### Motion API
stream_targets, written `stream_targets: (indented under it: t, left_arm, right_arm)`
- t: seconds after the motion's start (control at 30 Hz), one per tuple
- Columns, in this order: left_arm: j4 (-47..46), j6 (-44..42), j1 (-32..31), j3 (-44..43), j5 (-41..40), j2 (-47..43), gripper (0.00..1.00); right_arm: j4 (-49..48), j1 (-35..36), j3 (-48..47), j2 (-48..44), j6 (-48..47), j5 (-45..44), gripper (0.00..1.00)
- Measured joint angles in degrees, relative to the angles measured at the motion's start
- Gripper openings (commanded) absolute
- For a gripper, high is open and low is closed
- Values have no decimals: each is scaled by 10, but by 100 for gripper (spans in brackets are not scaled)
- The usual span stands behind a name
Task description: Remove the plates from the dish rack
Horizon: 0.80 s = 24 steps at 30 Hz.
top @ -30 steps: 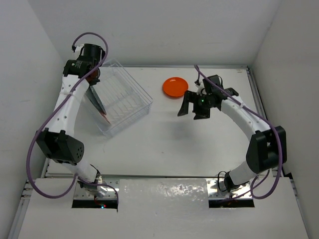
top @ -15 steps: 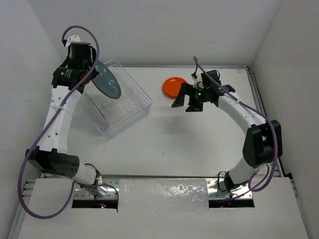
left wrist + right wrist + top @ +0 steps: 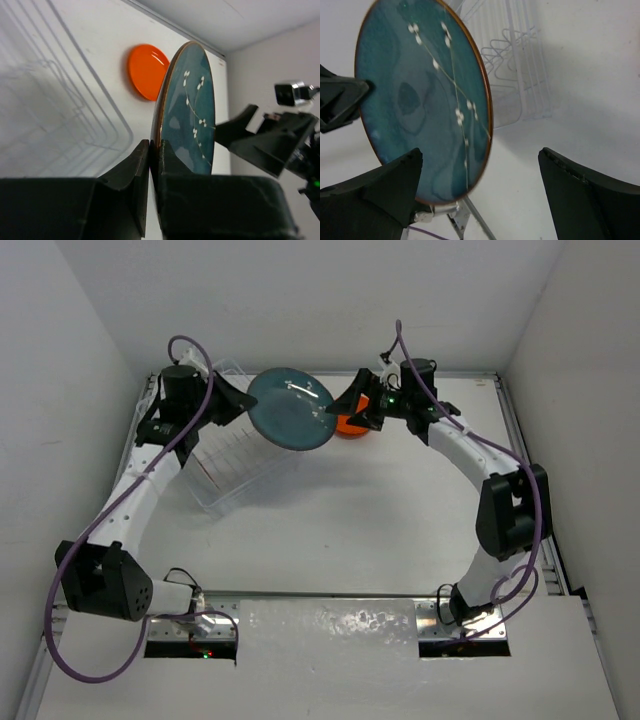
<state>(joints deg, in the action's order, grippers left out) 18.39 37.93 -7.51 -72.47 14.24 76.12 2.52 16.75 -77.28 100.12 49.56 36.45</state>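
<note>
**Q:** Item one, the teal plate: where is it, and what has changed?

**A:** A second ago it stood edge-up in the dish rack, already pinched. Half a second ago it was above the rack. Now it is out, in the air just past the rack's right corner, between the rack and the orange plate. It is tilted, with its face to the overhead camera. The left fingers are clamped on its rim.

**Q:** The other arm?

**A:** It has swung left from mid-worktop. The right fingers are spread wide, one to each side of the teal plate's near rim. I cannot tell whether they touch it. From above they now cover part of the orange plate, which has not moved.

**Q:** The count, please.

**A:**
- Plates clearly seen: two, one teal and held, one orange and flat on the worktop.
- A thin red streak shows inside the rack, but it is too small to identify.
- Dish rack: one, clear plastic, with ribbed slots along the bottom.
- Arms: two.
</note>
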Motion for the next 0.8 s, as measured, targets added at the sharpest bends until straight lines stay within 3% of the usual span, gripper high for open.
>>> stream_targets:
  t: [0.1, 0.23, 0.3, 0.33, 0.4, 0.5, 0.53, 0.57, 0.7, 0.8]
  left_arm:
    - [-64, 42, 0, 51, 47, 0, 0]
    - [-130, 77, 0, 93, 85, 1, 0]
    - [-153, 87, 0, 100, 102, 5, 0]
    - [-169, 88, 0, 102, 105, 8, 0]
    - [-191, 92, 2, 108, 110, 16, 0]
    - [-206, 90, 4, 99, 117, 35, 65]
    - [-197, 87, 1, 79, 120, 44, 92]
    - [-180, 74, 0, 56, 117, 52, 100]
    - [-111, 26, -4, -45, 72, 69, 100]
    - [-54, -16, -4, -104, 23, 68, 100]
  right_arm:
    - [0, 0, -4, 9, 0, -17, 81]
    - [-30, -2, 3, 23, 27, -16, 22]
    - [-72, -5, 18, 24, 61, -1, 15]
    - [-94, -5, 23, 26, 82, 3, 0]
    - [-141, -12, 27, 34, 119, 28, 0]
    - [-168, -22, 31, 37, 140, 32, 0]
    - [-169, -25, 41, 35, 145, 25, 0]
    - [-165, -31, 55, 31, 150, 13, 0]
    - [-135, -84, 155, -10, 178, -49, 0]
    - [-92, -169, 222, -51, 192, -113, 0]
